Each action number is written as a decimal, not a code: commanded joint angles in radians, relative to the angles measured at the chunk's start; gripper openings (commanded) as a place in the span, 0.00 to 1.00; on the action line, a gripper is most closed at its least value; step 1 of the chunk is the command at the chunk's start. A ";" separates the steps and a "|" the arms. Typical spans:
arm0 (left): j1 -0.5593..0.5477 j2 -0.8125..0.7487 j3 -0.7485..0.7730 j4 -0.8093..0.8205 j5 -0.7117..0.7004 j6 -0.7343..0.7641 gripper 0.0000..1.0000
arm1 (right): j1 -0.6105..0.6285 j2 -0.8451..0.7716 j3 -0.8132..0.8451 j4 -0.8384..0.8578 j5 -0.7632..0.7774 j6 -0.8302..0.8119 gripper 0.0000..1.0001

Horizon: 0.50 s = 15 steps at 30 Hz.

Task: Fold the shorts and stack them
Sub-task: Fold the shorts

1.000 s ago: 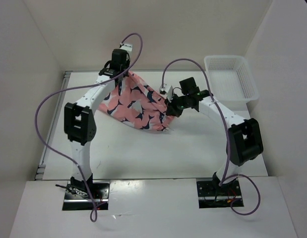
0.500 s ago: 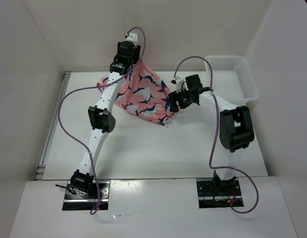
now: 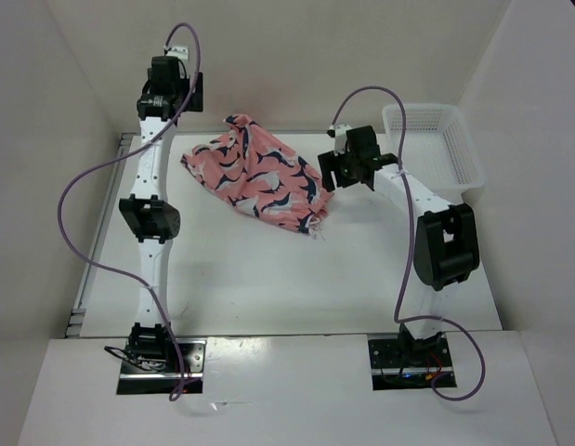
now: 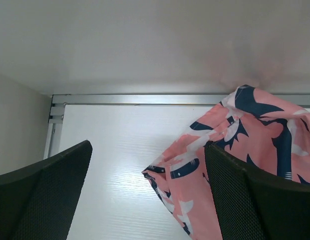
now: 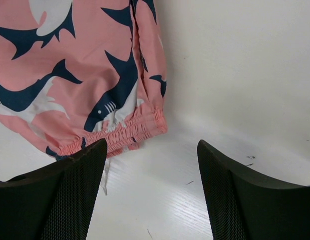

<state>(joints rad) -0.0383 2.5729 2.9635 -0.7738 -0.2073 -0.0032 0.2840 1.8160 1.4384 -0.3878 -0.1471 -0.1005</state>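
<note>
The shorts (image 3: 259, 181), salmon pink with navy-and-white fish shapes, lie in a loose, rumpled heap on the white table (image 3: 268, 279), towards the back. My left gripper (image 3: 168, 93) hangs open and empty near the back wall, up and to the left of them. In the left wrist view a corner of the shorts (image 4: 235, 145) shows past the right finger (image 4: 255, 200). My right gripper (image 3: 335, 172) is open and empty just off their right edge. The elastic waistband (image 5: 119, 132) lies just ahead of the right gripper (image 5: 152, 141), apart from its fingers.
A white perforated basket (image 3: 431, 144) stands at the back right, behind the right arm. White walls close in the table at the back and on both sides. A metal rail (image 4: 144, 99) runs along the back edge.
Both grippers have opened and let go of the shorts, which dropped from a stretched, lifted spread into a heap. The left arm swung away to the back left.
</note>
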 commanded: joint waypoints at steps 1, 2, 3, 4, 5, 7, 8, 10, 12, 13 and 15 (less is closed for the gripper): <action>-0.025 0.003 0.007 -0.013 0.016 0.003 1.00 | 0.030 -0.021 0.071 0.040 0.053 -0.005 0.78; -0.025 0.016 0.046 -0.037 0.016 0.003 1.00 | 0.040 -0.021 0.071 0.040 0.063 -0.019 0.78; -0.025 0.042 0.084 -0.056 0.016 0.003 1.00 | 0.053 -0.021 0.071 0.040 0.063 -0.050 0.78; -0.012 0.052 0.113 -0.074 0.016 0.003 1.00 | 0.087 -0.021 0.071 0.040 0.063 -0.068 0.78; 0.009 0.052 0.127 -0.108 0.016 0.003 1.00 | 0.107 -0.035 0.071 0.040 0.063 -0.086 0.78; 0.035 0.052 0.057 -0.122 0.042 0.003 1.00 | 0.147 -0.047 0.042 0.030 0.052 -0.146 0.78; 0.066 0.040 0.008 -0.122 0.064 0.003 1.00 | 0.190 -0.047 0.031 0.030 0.037 -0.166 0.78; 0.089 0.027 -0.104 -0.122 0.109 0.003 1.00 | 0.233 -0.047 0.002 0.006 0.037 -0.235 0.78; 0.118 0.048 -0.104 -0.136 0.162 0.003 1.00 | 0.297 -0.047 -0.024 0.006 0.050 -0.283 0.78; 0.118 0.059 -0.095 -0.156 0.181 0.003 1.00 | 0.319 -0.037 -0.024 0.029 0.067 -0.313 0.78; 0.132 0.096 -0.052 -0.171 0.216 0.003 1.00 | 0.352 -0.001 -0.036 0.055 0.119 -0.324 0.79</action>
<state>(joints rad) 0.0635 2.6408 2.8735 -0.9073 -0.0750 -0.0025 0.5999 1.8164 1.4223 -0.3840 -0.0864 -0.3359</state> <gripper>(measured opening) 0.998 0.788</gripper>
